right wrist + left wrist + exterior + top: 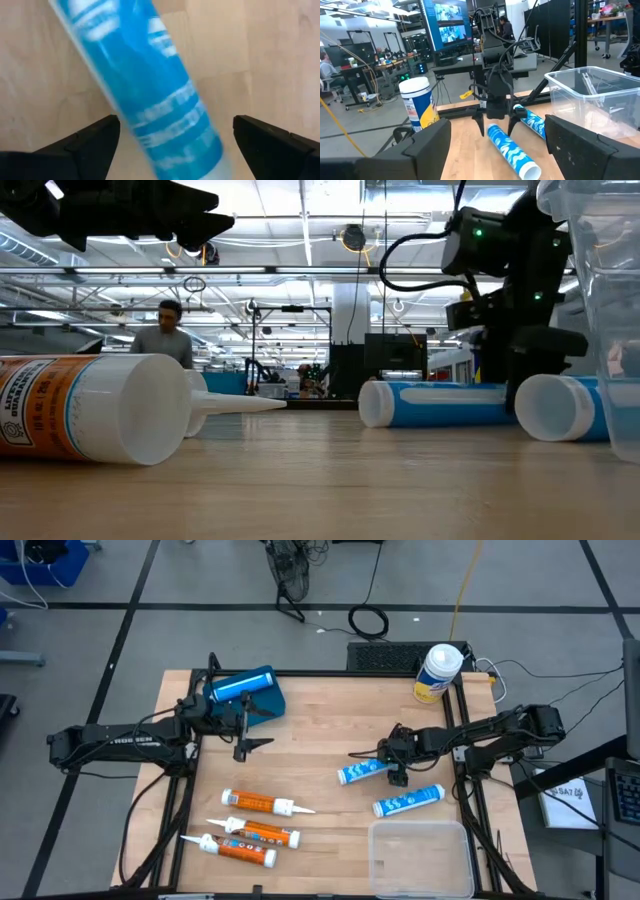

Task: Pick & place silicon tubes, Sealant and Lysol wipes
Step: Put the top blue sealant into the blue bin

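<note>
A blue-and-white tube [362,772] lies flat on the wooden table at centre right, with a second one [408,801] nearer the front. My right gripper [395,776] is open just above the first tube. Its fingers stand on either side of the tube [160,100] without touching it. Three orange-and-white tubes [255,804] lie at the front left. The Lysol wipes canister [437,672] stands upright at the far right edge. My left gripper [250,748] is open and empty at the table's left centre.
A clear plastic bin [420,855] stands at the front right, close to the second blue tube. A blue bin with a blue tube in it stands at the far left, behind my left gripper. Bare wood lies between the two arms. A person [165,335] shows far off in the room.
</note>
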Action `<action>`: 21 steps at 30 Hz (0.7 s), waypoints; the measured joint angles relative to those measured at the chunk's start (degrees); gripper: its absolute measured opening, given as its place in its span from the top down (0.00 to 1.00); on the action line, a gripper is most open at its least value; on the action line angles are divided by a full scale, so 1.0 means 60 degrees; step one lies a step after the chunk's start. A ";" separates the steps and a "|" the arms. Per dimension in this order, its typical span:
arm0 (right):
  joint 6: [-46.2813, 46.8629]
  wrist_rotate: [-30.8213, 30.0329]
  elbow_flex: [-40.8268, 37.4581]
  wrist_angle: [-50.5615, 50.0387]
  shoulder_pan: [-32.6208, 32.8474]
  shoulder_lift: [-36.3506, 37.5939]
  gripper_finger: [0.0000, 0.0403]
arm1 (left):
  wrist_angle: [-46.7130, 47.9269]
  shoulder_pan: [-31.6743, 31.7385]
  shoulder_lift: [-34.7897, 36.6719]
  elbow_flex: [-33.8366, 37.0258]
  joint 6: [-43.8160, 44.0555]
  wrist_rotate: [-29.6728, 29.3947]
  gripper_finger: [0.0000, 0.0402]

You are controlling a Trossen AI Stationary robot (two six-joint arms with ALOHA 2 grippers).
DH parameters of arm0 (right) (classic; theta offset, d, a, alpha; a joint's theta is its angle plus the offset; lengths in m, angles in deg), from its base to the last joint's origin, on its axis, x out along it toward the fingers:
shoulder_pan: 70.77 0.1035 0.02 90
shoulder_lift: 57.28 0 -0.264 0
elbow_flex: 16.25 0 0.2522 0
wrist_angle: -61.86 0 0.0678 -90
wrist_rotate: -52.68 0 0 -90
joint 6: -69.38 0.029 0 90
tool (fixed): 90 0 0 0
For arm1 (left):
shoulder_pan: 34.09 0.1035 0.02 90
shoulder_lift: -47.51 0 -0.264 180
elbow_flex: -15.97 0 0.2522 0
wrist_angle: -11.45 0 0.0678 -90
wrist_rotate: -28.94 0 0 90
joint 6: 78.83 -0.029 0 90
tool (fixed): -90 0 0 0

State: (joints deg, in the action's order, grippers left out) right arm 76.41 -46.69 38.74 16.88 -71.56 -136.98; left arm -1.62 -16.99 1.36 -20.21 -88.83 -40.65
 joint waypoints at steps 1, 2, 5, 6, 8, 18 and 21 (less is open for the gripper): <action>-0.0007 0.0031 0.0000 0.0073 -0.0009 0.0000 0.11 | 0.0000 0.0000 0.0000 0.0000 0.0000 0.0000 0.21; -0.0040 0.0031 0.0000 0.0115 -0.0009 0.0000 0.12 | 0.0000 0.0000 0.0000 0.0000 0.0000 0.0000 0.20; -0.0133 0.0114 0.0000 0.0138 -0.0009 0.0000 0.18 | 0.0000 0.0000 0.0000 0.0000 -0.0001 0.0000 0.19; -0.0152 0.0264 0.0000 0.0156 -0.0009 0.0000 0.21 | 0.0000 0.0000 0.0000 0.0000 -0.0002 0.0000 0.18; -0.0300 0.0693 0.0000 0.0197 -0.0016 0.0000 0.28 | 0.0000 0.0000 0.0000 0.0000 -0.0001 0.0000 0.18; -0.0288 0.1335 0.0000 0.0494 0.0045 0.0007 0.49 | 0.0000 0.0000 0.0000 -0.0004 -0.0001 0.0000 0.22; -0.0249 0.1307 -0.0106 0.0949 0.0045 0.0000 0.41 | 0.0000 0.0000 0.0000 -0.0004 -0.0004 0.0000 0.23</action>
State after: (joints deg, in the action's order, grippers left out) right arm 74.92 -38.85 38.11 22.58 -71.29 -136.98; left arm -1.62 -16.99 1.36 -20.23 -88.85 -40.65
